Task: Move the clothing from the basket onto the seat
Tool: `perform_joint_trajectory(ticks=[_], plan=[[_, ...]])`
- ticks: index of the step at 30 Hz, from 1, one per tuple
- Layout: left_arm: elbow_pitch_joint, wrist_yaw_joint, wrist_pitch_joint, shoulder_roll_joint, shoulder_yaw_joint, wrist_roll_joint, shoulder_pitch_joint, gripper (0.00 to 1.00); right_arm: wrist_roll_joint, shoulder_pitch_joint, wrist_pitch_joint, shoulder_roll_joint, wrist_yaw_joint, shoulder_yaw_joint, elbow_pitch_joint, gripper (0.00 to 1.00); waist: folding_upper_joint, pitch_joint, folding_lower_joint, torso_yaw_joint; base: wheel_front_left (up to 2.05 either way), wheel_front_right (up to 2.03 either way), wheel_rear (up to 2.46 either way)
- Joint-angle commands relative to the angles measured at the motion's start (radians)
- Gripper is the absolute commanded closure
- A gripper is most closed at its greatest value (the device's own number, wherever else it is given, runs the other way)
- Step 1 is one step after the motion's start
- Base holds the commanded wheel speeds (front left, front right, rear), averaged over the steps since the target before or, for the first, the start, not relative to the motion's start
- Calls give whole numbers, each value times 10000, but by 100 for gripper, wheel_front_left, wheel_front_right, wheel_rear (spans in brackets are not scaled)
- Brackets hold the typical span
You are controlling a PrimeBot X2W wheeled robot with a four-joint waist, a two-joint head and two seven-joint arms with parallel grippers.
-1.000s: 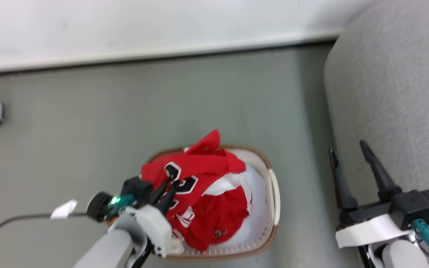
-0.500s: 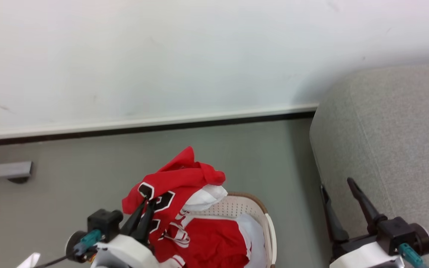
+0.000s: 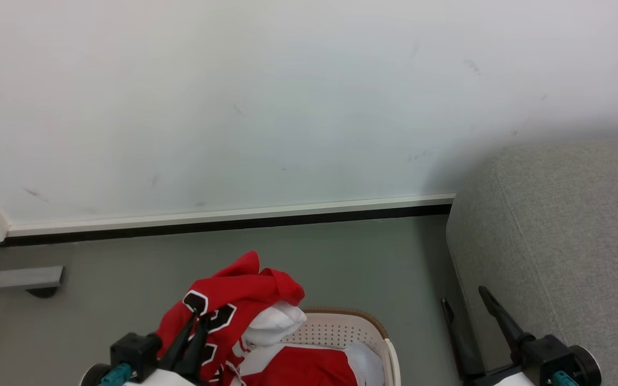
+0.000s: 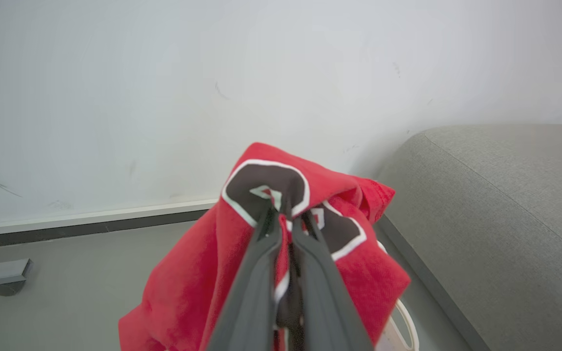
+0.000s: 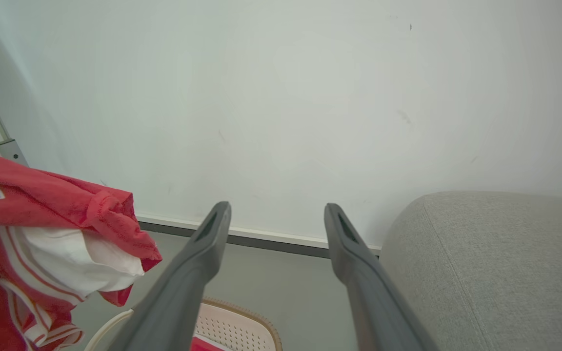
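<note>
A red jersey (image 3: 228,305) with black-and-white numerals hangs above the basket (image 3: 341,329), pinched by my left gripper (image 3: 197,316), which is shut on its fabric. In the left wrist view the clothing (image 4: 310,229) drapes over both closed fingers (image 4: 261,273). More red clothing (image 3: 298,372) and white cloth lie inside the basket. My right gripper (image 3: 464,297) stands open and holds nothing, beside the grey seat (image 3: 572,241) at the right. From the right wrist view I see the lifted jersey (image 5: 42,204) at the left, the basket rim (image 5: 242,314) below and the seat (image 5: 495,263).
A white wall (image 3: 287,96) with a skirting board (image 3: 234,217) runs behind the grey floor (image 3: 362,257). A small grey block (image 3: 19,277) sits at the wall's foot on the far left.
The head camera has tilted up, so more wall shows. My left gripper has lifted the red jersey up out of the basket. The right gripper stays open.
</note>
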Motion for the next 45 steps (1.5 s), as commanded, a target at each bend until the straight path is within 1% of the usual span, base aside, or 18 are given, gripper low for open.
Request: perform_joint_trajectory(ticks=[1, 6, 9, 15, 16, 17, 20, 21, 23, 27, 36, 44, 45], plan=[[-137, -43, -6, 103, 71, 129, 159, 100, -47, -97, 2, -40, -21, 199, -3, 0, -1, -60, 2, 1, 0, 0, 0], [-436, -172, 21, 311, -65, 298, 194, 100, -361, -586, 4, -44, -21, 1059, -32, 0, -1, -69, 2, -74, 0, 0, 0], [-601, -241, 102, 422, -179, 377, 153, 100, -464, -923, 2, -196, -21, 1629, 7, 0, -1, -63, 2, -118, 0, 0, 0], [-1252, -484, 542, 802, -637, 737, -112, 100, 11, -2384, 4, -1161, -21, 4107, 327, 0, -1, -49, 2, -198, 0, 0, 0], [-1374, -545, 628, 852, -744, 784, -156, 100, 173, -2658, 4, -1325, -21, 4533, 400, 0, -1, -52, 2, -197, 0, 0, 0], [-1587, -626, 794, 931, -958, 931, -246, 100, 458, -3168, 4, -1612, -21, 5307, 549, 0, -1, -59, 2, -182, 0, 0, 0], [-1906, -753, 1017, 1002, -1311, 1111, -388, 100, 1006, -3834, 71, -1941, -21, 6400, 763, 0, -1, -68, 2, -131, 0, 0, 0], [-1906, -753, 1017, 1002, -1311, 1111, -388, 100, 1006, -3834, 71, -1941, -21, 6400, 763, 0, -1, -68, 2, -131, 0, 0, 0], [-2069, -828, 1152, 1019, -1528, 1189, -485, 100, 1323, -4215, 119, -2104, -21, 7072, 880, 0, -1, -76, 2, -82, 0, 0, 0], [-2184, -929, 1361, 1040, -1895, 1271, -642, 100, 1886, -4780, 125, -2238, -21, 8072, 1132, 0, -1, -100, 2, -10, 0, 0, 0], [-2347, -1091, 1432, 992, -2730, 1086, -951, 100, 3422, -5544, 201, -2141, -21, 9897, 1521, 0, -1, -161, 2, 36, 0, 0, 0], [-2698, -1168, 1372, 955, -3431, 549, -1264, 100, 4453, -5818, 316, -2081, -21, 10520, 1693, 0, -1, -191, 2, 74, 0, 0, 0], [-2730, -1173, 1371, 979, -3491, 458, -1277, 100, 4599, -5826, 348, -2079, -21, 10551, 1653, 8, -1, -194, 2, 78, 0, 0, 0]])
